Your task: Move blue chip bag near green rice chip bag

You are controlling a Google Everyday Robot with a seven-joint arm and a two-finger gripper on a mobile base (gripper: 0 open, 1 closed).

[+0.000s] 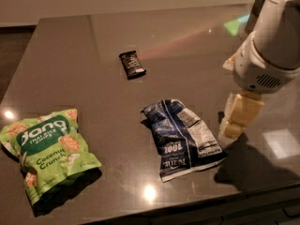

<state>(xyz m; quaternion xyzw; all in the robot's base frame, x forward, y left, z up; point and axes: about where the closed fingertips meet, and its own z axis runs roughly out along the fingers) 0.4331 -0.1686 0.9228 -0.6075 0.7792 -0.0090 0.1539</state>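
Note:
The blue chip bag [182, 137] lies crumpled on the dark table, right of centre, with its white label panel facing up. The green rice chip bag [49, 151] lies flat near the table's front left corner, well apart from the blue bag. My gripper [233, 129] hangs from the white arm [274, 46] at the right. It points down just to the right of the blue bag, close to the bag's right edge and a little above the table. Nothing shows in the gripper.
A small black candy bar wrapper [131, 64] lies further back, near the table's middle. The dark table [70, 55] ends in a front edge just below both bags and a left edge beside the green bag. Bright light reflections dot the surface.

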